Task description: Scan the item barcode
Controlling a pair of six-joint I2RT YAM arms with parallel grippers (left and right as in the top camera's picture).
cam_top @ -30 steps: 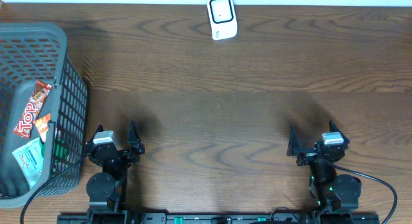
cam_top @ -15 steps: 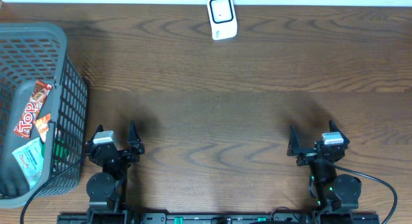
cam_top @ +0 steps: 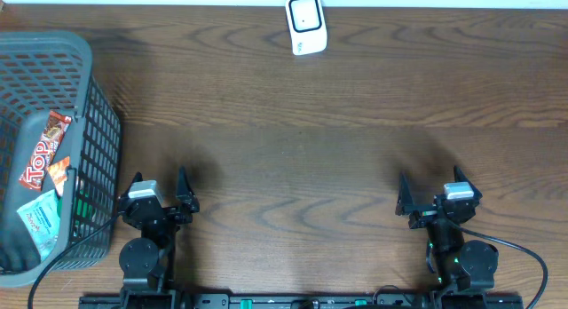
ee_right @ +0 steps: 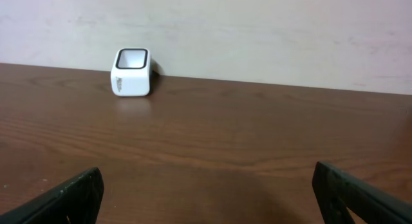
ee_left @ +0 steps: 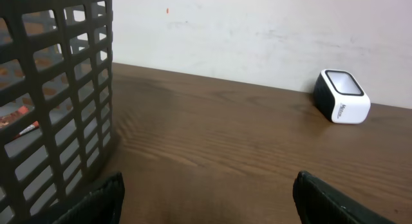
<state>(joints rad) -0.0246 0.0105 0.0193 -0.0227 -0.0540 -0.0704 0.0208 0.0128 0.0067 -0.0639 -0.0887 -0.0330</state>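
A white barcode scanner point(cam_top: 307, 24) with a dark window stands at the table's far edge; it also shows in the left wrist view as the scanner point(ee_left: 342, 96) and in the right wrist view as the scanner point(ee_right: 132, 72). Items lie in the grey basket point(cam_top: 89, 122) at the left: a red "Top" bar point(cam_top: 42, 151) and a pale packet point(cam_top: 39, 218). My left gripper point(cam_top: 160, 186) rests open near the front edge beside the basket, nothing between its fingers. My right gripper point(cam_top: 433, 190) rests open at the front right, also holding nothing.
The basket's mesh wall point(ee_left: 58, 102) rises close on the left of the left gripper. A pale wall point(ee_right: 257, 31) runs behind the table's far edge. Bare brown wood point(cam_top: 293, 158) lies between both grippers and the scanner.
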